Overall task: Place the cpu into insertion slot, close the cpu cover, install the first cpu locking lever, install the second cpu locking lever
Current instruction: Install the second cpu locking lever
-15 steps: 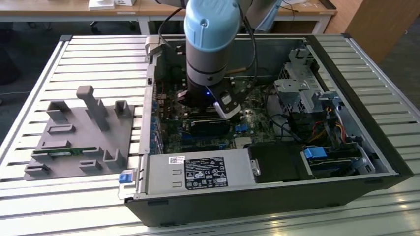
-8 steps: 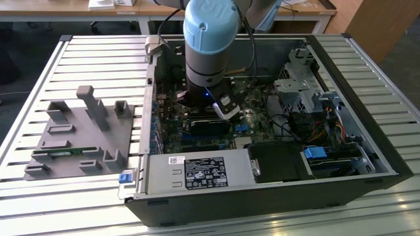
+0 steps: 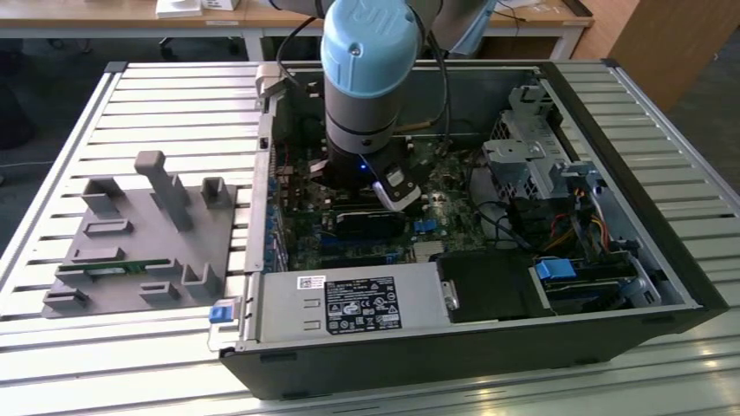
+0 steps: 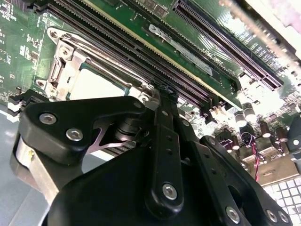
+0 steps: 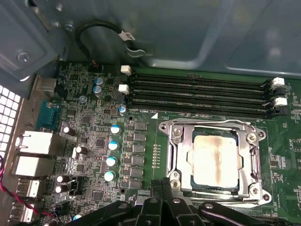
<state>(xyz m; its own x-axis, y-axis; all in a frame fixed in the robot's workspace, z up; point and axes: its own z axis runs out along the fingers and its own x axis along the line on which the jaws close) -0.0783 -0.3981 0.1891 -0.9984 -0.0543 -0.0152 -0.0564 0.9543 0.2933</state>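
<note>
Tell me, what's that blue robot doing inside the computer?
The robot arm is reaching down into an open computer case, working on the motherboard. Its tool hovers right beside the insertion slot. The cpu already sits in the slot, and the silvery cpu cover is folded down around it.
</note>
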